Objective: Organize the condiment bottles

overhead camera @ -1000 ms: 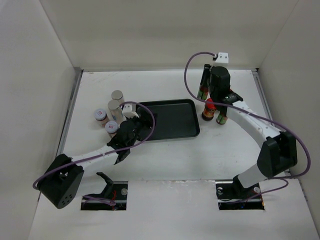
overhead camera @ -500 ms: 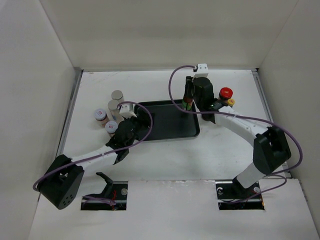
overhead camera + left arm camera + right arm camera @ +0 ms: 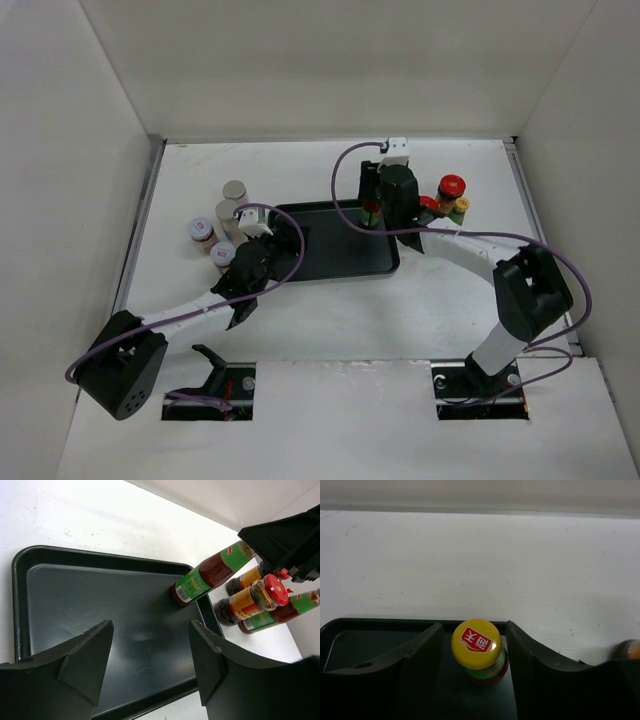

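A slim dark bottle with a yellow cap (image 3: 476, 644) stands upright in the far right corner of the black tray (image 3: 320, 245). My right gripper (image 3: 474, 625) is open around its cap, with a gap on each side. In the left wrist view that bottle (image 3: 205, 575) rests its base on the tray floor (image 3: 75, 595). My left gripper (image 3: 150, 630) hangs open over the tray's near left edge with nothing between its fingers. Two red-lidded jars (image 3: 451, 186) (image 3: 428, 205) and another yellow-capped bottle (image 3: 461, 205) stand right of the tray.
Left of the tray stand two silver-lidded shakers (image 3: 234, 190) (image 3: 228, 210) and two white-lidded jars (image 3: 201, 230) (image 3: 223, 252), close beside my left arm. White walls close in the table on the left, back and right.
My right arm carried the yellow-capped bottle left from the right-hand group into the tray's far right corner, and its jaws have opened off it. The left gripper barely moved.
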### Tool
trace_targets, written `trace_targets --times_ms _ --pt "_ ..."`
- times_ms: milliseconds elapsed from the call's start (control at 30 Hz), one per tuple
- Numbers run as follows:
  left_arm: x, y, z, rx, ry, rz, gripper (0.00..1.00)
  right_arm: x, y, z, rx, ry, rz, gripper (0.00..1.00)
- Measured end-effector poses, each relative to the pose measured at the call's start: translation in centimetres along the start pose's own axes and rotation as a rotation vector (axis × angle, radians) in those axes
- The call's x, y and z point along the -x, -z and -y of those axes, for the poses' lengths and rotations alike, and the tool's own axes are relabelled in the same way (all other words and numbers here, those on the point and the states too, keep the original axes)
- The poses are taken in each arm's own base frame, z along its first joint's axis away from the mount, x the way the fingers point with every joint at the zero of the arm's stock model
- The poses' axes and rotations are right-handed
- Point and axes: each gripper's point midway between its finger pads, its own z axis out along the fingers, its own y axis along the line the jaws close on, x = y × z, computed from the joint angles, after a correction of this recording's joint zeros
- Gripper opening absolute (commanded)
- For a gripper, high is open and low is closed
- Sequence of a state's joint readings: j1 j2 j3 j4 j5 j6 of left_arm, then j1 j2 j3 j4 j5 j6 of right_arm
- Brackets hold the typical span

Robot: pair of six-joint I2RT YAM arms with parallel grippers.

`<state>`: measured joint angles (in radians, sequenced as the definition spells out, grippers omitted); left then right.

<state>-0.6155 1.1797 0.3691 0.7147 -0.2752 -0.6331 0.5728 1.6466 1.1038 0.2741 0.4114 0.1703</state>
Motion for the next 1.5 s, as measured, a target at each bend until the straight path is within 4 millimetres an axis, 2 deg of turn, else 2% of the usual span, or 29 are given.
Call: trace_targets --times_ms 133,233,267,367,400,433,533,567,633,667,700,800,967,1200,1333,1433,1500 --pt "0.0 0.0 0.0 -0.002 0.002 0.001 0.61 1.4 0.2 -0.8 0.018 -0.020 0.052 0.75" --pt "-0.2 -0.1 0.1 -0.005 0.003 -0.005 0.61 2.3 1.2 -1.0 0.029 -0.027 0.075 0.73" --pt "-0.2 -0.1 0.1 -0.005 0.003 -0.004 0.61 2.8 1.9 -0.8 0.028 -0.029 0.086 0.68" --pt "-0.2 -0.1 0.1 -0.006 0.004 -0.005 0.61 5.0 5.0 0.6 0.008 -0.053 0.144 0.33" --pt "-0.2 0.0 0.1 -0.008 0.007 -0.007 0.61 5.9 6.3 1.3 -0.008 -0.073 0.174 0.25" --pt "-0.3 0.0 0.1 -0.009 0.009 -0.008 0.62 6.9 7.6 2.3 -0.033 -0.097 0.205 0.21" --pt "-0.3 -0.1 0.3 -0.014 0.017 -0.009 0.62 9.7 11.0 7.5 -0.176 -0.182 0.298 0.23" --pt "-0.3 -0.1 0.3 -0.017 0.020 -0.008 0.62 10.3 11.7 9.5 -0.236 -0.201 0.319 0.29" --pt "-0.7 -0.3 0.3 -0.019 0.027 -0.016 0.62 10.7 12.6 13.5 -0.361 -0.229 0.334 0.51" --pt "-0.9 -0.4 0.3 -0.020 0.030 -0.022 0.62 10.3 12.8 15.1 -0.414 -0.235 0.323 0.62" --pt "-1.1 -0.4 0.2 -0.020 0.034 -0.030 0.62 9.8 12.8 16.1 -0.450 -0.236 0.305 0.66" --pt "-1.5 -0.4 0.2 -0.028 0.045 -0.042 0.62 7.2 12.0 17.1 -0.497 -0.200 0.217 0.68" --pt "-1.4 -0.4 0.4 -0.041 0.058 -0.043 0.62 3.4 11.0 18.0 -0.531 -0.160 0.087 0.63" --pt "-1.4 -0.4 0.5 -0.045 0.066 -0.044 0.62 0.9 10.6 19.7 -0.556 -0.196 0.024 0.59" --pt "-1.5 -0.5 0.4 -0.045 0.070 -0.047 0.62 -0.7 9.6 19.9 -0.546 -0.201 -0.024 0.57" --pt "-1.5 -0.5 0.4 -0.043 0.071 -0.047 0.62 -1.5 9.2 19.5 -0.529 -0.202 -0.048 0.52" --pt "-1.5 -0.5 0.3 -0.042 0.073 -0.047 0.62 -1.6 9.2 19.5 -0.524 -0.202 -0.053 0.44"
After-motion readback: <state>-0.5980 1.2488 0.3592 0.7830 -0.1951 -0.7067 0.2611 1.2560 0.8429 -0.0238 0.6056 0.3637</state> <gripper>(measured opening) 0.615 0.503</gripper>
